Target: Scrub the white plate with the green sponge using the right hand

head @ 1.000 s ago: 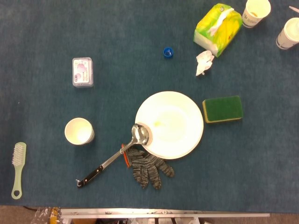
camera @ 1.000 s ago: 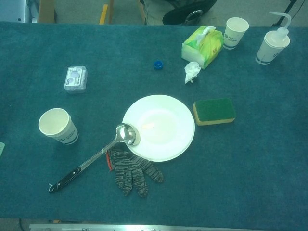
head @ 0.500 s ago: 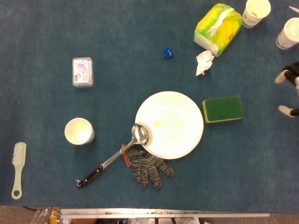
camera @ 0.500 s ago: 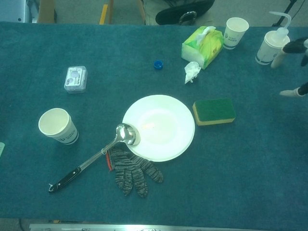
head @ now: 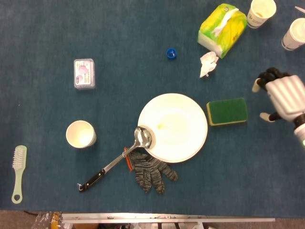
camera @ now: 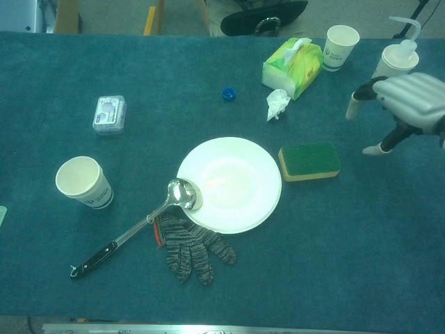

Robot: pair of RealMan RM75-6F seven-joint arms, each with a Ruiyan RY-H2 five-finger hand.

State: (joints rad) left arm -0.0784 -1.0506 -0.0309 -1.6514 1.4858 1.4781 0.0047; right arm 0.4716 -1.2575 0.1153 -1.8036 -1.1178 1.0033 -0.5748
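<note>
The white plate (head: 173, 127) (camera: 231, 183) lies near the middle of the blue table, with a ladle's bowl (head: 143, 137) (camera: 183, 194) resting on its left rim. Just right of the plate lies the green sponge (head: 227, 111) (camera: 309, 161) with its yellow underside. My right hand (head: 281, 98) (camera: 403, 102) hovers to the right of the sponge, apart from it, fingers spread and holding nothing. My left hand appears in neither view.
A grey knit glove (head: 151, 171) lies below the plate. A paper cup (head: 81, 134), a small plastic box (head: 84, 73) and a brush (head: 18, 172) are at the left. A tissue pack (head: 222, 28), crumpled tissue (head: 208, 64), blue cap (head: 171, 53), cup (camera: 341, 46) and squeeze bottle (camera: 393, 66) stand at the back right.
My right hand has come in from the right edge and moved left toward the sponge. Nothing on the table has shifted.
</note>
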